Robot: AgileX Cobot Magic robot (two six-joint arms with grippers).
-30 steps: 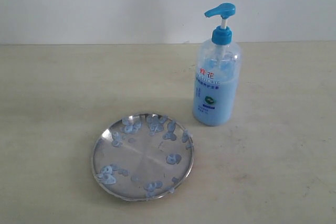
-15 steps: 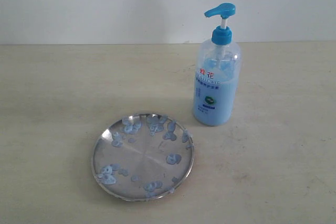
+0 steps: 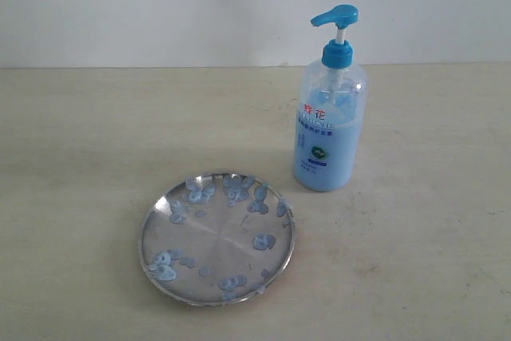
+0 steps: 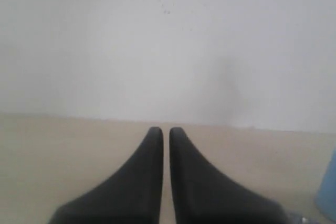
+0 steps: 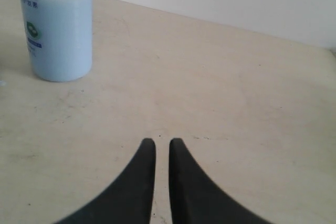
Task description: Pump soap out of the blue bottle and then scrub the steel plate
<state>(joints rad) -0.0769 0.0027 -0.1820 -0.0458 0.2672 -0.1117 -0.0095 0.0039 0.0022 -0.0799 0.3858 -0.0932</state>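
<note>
The blue bottle (image 3: 327,133) stands upright at the right of the tabletop, its blue pump head (image 3: 335,15) up and its lower half filled with light blue soap. In front of it to the left lies the steel plate (image 3: 217,237), dotted with pale blue soap blobs (image 3: 263,241). Neither gripper shows in the exterior view. My left gripper (image 4: 166,129) is shut with nothing in it; a sliver of the bottle (image 4: 328,198) sits at that view's edge. My right gripper (image 5: 162,141) is shut and holds nothing, well above bare table, some way from the bottle (image 5: 58,35).
The beige tabletop (image 3: 96,133) runs back to a white wall (image 3: 160,5). Only the bottle and the plate stand on it.
</note>
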